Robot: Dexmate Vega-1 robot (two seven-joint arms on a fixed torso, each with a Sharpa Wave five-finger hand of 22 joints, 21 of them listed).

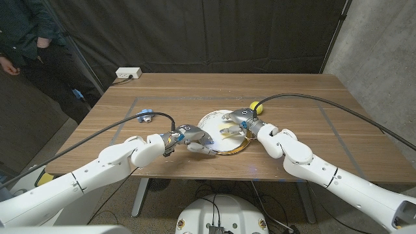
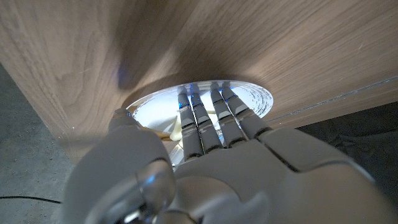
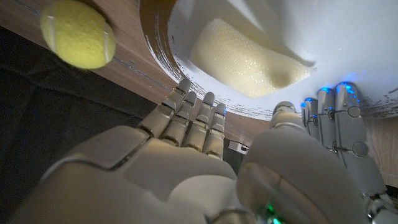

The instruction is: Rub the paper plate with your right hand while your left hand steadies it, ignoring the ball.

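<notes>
The plate (image 1: 218, 123), white with a brown rim, lies on the wooden counter (image 1: 305, 104) near its near edge, about at the middle, between the two hands. A pale yellow sponge (image 1: 229, 132) lies on the plate; the right wrist view (image 3: 245, 65) shows it as a soft block on the white surface.

The left hand (image 1: 192, 138) comes in from the left and rests on the plate's near-left part. In the left wrist view its fingers (image 2: 214, 121) lie straight and close side by side, stretched over the plate (image 2: 258, 99), pressing on it rather than curled around anything. Its thumb sits at the plate's rim.

The right hand (image 1: 239, 118) comes in from the right and sits over the plate's far-right part, just beside the sponge. In the right wrist view the fingers (image 3: 196, 121) are bent at the brown rim (image 3: 155, 43), with the thumb apart from them. Whether the hand grips the sponge or only touches the plate cannot be told.

A yellow ball (image 1: 256, 108) lies on the counter just beyond the right hand, close to the plate's far-right rim; in the right wrist view (image 3: 78, 33) it sits apart from the plate.

A small blue and white thing (image 1: 145, 116) lies on the counter to the left, well apart from the plate. A white power strip (image 1: 128, 73) sits at the far-left corner. A person (image 1: 29, 45) in dark clothes stands beyond the counter on the left.
</notes>
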